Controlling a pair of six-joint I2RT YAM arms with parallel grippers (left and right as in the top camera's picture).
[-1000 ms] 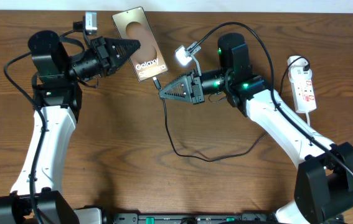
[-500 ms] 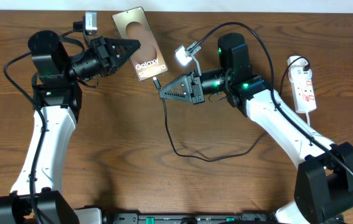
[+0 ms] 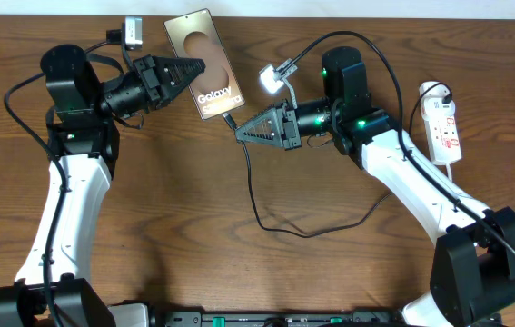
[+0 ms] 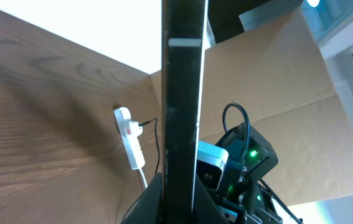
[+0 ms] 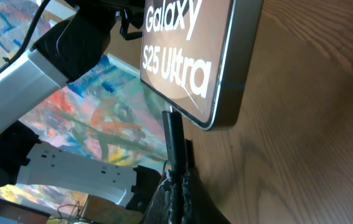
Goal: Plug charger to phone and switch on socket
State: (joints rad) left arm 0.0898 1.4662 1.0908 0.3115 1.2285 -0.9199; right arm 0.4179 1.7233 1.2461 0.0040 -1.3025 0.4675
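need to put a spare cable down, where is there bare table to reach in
Bare table lies between the left arm and the charger loop, and right of the socket. Crowded around the phone, between left gripper and right gripper.

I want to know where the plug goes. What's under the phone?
Wooden table lies under the phone, which the left tool pinches by its edge. The right tool holds the charger plug at its bottom edge. Whether the tip is inside the port is hidden.

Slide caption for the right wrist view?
Right gripper holds the charger plug against the bottom edge of the Galaxy S25 Ultra phone.
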